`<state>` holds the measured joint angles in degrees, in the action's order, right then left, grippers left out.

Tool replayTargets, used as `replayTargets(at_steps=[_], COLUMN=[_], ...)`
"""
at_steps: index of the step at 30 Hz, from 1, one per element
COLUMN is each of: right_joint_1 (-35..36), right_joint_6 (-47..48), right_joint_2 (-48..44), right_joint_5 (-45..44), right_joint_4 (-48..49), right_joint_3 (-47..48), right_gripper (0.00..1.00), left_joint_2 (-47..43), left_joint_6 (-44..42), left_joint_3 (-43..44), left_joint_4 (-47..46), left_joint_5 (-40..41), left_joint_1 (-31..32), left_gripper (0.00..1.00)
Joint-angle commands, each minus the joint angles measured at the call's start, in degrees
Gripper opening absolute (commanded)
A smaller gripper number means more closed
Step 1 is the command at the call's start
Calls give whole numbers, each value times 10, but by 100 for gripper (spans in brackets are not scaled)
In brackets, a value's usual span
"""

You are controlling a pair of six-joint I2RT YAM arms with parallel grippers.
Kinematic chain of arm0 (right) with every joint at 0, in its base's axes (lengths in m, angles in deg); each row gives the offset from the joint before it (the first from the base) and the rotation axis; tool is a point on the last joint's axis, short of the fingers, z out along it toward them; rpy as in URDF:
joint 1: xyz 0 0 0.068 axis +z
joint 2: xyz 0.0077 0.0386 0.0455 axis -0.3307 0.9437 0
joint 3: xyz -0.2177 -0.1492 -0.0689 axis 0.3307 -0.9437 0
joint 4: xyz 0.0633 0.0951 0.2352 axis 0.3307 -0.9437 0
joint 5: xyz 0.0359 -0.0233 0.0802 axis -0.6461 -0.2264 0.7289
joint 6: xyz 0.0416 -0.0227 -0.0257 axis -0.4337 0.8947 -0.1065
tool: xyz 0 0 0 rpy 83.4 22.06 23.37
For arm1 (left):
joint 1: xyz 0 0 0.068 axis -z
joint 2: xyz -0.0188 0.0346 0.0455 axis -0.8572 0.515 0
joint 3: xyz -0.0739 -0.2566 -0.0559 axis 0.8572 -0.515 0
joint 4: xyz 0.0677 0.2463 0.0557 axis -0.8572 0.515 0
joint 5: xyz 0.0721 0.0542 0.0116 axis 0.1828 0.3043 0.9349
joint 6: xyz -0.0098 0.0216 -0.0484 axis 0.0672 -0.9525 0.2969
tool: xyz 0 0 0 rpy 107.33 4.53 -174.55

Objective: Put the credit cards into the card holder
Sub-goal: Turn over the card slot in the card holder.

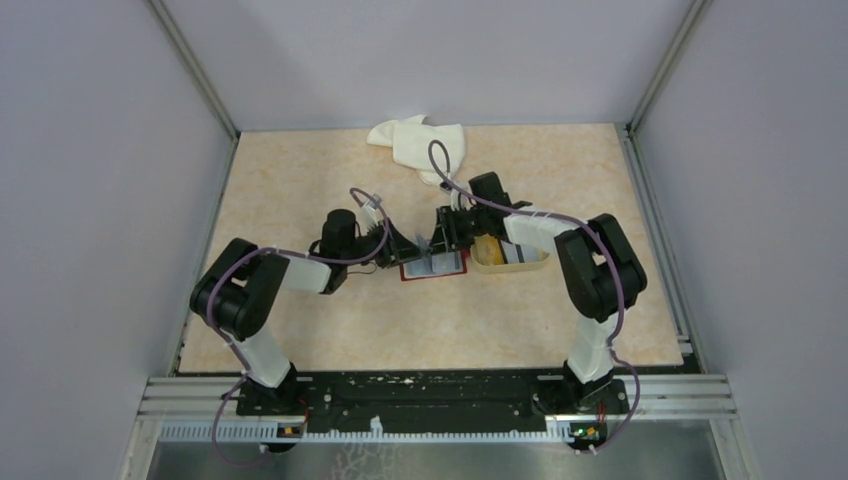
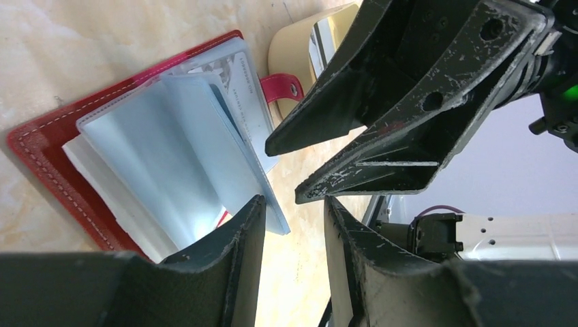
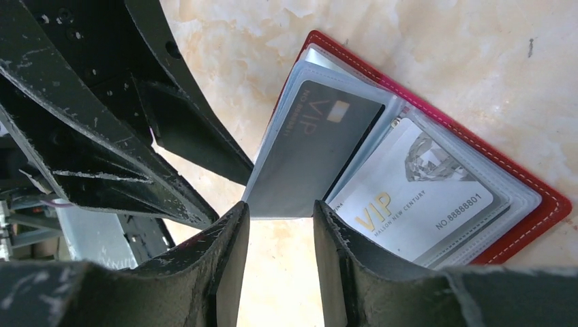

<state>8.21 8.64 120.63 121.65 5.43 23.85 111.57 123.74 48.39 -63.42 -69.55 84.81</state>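
the card holder (image 1: 433, 266) lies open on the table (image 1: 300, 200), centre of the top view, red cover down, clear sleeves fanned up. the tray (image 1: 510, 262) sits just to its right, with what looks like cards in it. a white cloth (image 1: 420, 145) is bunched at the far edge, well apart.

the left claw (image 1: 405, 250) is at the holder's left side and the right claw (image 1: 447, 238) at its upper edge, tips close together.

in the left wrist view the left claw (image 2: 293, 204) is partly spread, bare table in the gap. one finger (image 2: 238, 231) overlaps a sleeve's edge. the snap tab (image 2: 283, 87) points toward the tray (image 2: 293, 48).

in the right wrist view the right claw (image 3: 279, 208) is also partly spread. the lower edge of a raised sleeve sits right at its tips and does not look pinched. that sleeve holds a dark card (image 3: 320, 146). a white card (image 3: 416, 197) lies in the sleeve to its right.
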Motion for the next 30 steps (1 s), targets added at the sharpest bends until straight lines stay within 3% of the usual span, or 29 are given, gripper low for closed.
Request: replayTargets(at_steps=[1,12,30], right_joint_1=[-15,-20,-31], right_joint_6=[-21,-24,-20], right_joint_2=[1,17,5], right_joint_5=[24,11,-39], right_joint_4=[34,21,8], right_joint_3=[1,4,3], right_gripper=[41,45,35], left_joint_2=[15,38,17], left_joint_6=[8,17,-24], left_joint_3=[17,24,12], left_joint_4=[-40,-58,8], left_joint_5=[-18,-19,24], left_joint_1=[6,12,12], left_gripper=[44,45,44])
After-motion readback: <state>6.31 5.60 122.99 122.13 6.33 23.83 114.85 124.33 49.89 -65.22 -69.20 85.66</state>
